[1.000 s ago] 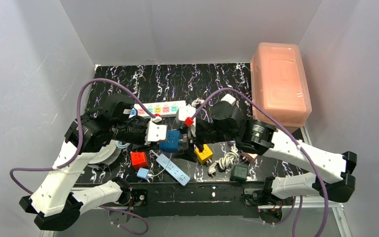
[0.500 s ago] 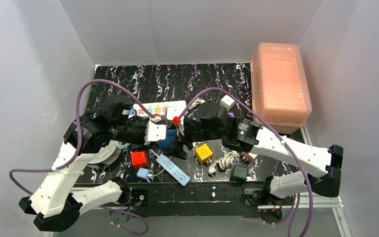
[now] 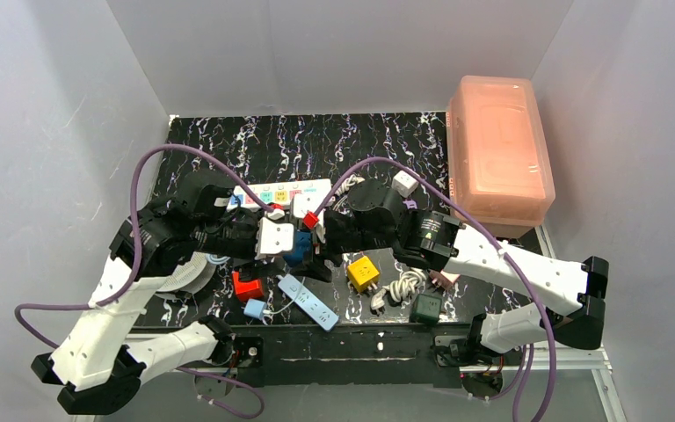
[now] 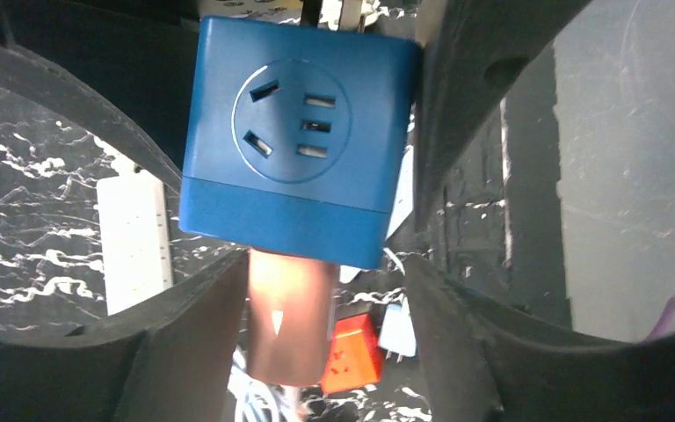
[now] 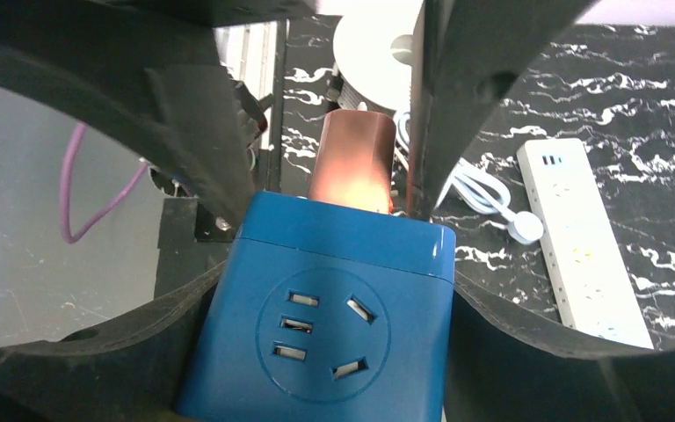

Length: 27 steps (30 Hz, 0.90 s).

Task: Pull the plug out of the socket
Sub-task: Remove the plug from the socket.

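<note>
Two grippers meet mid-table in our overhead view: the left gripper and right gripper flank a blue cube socket, with the long white power strip lying just behind them. From the left wrist, our jaws stand parted around the copper-coloured plug, with a gap on one side. From the right wrist, our fingers clamp the cube's flanks.

Top view is lit evenly from above; shadows are soft. Wrist views: fingers are blurred, cube is sharp.
</note>
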### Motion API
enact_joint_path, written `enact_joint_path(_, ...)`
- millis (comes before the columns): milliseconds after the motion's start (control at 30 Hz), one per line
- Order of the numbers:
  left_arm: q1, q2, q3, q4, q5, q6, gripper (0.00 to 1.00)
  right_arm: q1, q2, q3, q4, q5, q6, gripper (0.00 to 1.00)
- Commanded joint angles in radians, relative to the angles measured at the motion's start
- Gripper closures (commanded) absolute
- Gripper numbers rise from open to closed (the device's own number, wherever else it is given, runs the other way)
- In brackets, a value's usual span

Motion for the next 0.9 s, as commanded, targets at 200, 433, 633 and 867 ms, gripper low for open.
enact_joint_path(200,-0.008,-0.002,-0.002,-0.031,0.035,-0.004,0.21,-0.008,-0.037,0.019,0.04,0.029,0.003,0.99)
enact_joint_path(433,-0.009,-0.014,-0.076,0.025,-0.001,0.055,0.28,-0.007,-0.041,0.024,0.058,-0.016,0.025,0.99)
enact_joint_path(633,-0.01,-0.014,-0.082,0.025,-0.009,0.095,0.52,-0.007,-0.048,0.017,0.067,-0.03,0.033,0.99)
enact_joint_path(867,-0.009,-0.007,-0.067,0.037,-0.025,0.098,0.88,-0.007,-0.045,-0.001,0.084,-0.032,0.044,0.99)
